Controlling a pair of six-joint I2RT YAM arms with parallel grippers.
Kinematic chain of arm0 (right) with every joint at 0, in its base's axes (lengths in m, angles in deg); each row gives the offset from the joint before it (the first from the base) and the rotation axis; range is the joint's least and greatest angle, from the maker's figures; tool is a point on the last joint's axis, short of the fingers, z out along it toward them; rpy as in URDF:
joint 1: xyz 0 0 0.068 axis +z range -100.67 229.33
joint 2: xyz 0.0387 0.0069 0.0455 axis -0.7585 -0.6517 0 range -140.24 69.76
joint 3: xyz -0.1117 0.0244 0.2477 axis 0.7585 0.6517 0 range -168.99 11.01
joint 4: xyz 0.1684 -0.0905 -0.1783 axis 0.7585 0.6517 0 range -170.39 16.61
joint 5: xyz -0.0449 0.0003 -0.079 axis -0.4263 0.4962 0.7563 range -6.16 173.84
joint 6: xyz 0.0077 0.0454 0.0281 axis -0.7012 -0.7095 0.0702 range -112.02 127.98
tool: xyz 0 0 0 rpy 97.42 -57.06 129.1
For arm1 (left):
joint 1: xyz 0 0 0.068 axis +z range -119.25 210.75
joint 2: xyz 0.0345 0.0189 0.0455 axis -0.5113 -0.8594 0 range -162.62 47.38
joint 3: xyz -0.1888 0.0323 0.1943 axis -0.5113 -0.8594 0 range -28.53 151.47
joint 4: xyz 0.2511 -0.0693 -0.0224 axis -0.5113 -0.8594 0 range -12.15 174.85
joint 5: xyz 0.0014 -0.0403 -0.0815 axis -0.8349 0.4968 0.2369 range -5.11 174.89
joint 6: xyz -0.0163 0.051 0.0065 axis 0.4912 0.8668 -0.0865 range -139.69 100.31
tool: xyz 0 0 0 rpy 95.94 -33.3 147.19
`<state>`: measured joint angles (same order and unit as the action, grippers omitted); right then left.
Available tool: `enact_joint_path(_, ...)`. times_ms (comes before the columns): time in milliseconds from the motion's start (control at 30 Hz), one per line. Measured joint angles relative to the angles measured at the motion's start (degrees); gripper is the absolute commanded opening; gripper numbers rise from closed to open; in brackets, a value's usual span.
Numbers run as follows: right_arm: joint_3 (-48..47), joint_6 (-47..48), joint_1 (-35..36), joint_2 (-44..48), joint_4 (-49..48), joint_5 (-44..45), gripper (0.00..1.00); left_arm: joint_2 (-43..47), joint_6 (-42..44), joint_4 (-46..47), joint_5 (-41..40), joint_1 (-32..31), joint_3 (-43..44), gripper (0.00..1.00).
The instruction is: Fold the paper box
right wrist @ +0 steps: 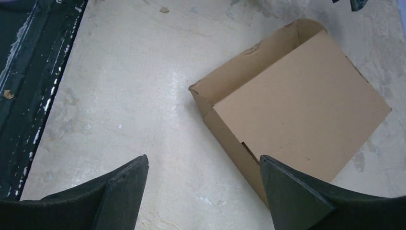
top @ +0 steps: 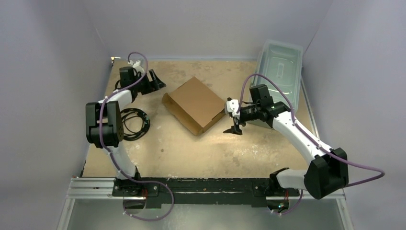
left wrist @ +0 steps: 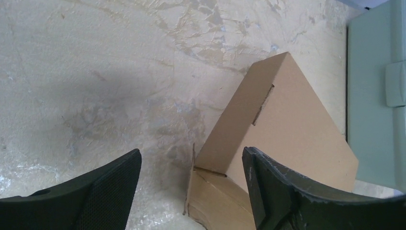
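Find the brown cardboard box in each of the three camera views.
Top external: paper box mid-table, between the two arms.
Left wrist: lower right of centre, beside the clear bin.
Right wrist: right half.
Shared landmark: the worn tan tabletop under it.

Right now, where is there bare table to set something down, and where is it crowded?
Widest bare patch: between the paper box and the near base rail. A second strip runs behind the box, from the left tool to the clear plastic bin. Crowded: the coiled cable on the left, and the right tool between box and bin.
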<state>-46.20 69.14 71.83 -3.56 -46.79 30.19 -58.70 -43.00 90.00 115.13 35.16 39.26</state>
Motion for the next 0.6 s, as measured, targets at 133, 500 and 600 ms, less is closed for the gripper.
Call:
enact_joint_path(133,1.2,-4.6,0.0,-0.5,-3.5,1.1,0.79,-2.4,-0.3,0.0,1.7,1.0,0.4,0.69)
enact_joint_path(500,1.3,-12.5,0.1,-2.4,-7.8,4.8,0.74,-5.1,-1.1,1.0,4.6,-0.5,3.3,0.64)
enact_joint_path(600,1.3,-14.0,0.3,-2.4,-8.7,5.9,0.73,-5.1,-1.1,1.6,6.0,-1.9,3.4,0.65)
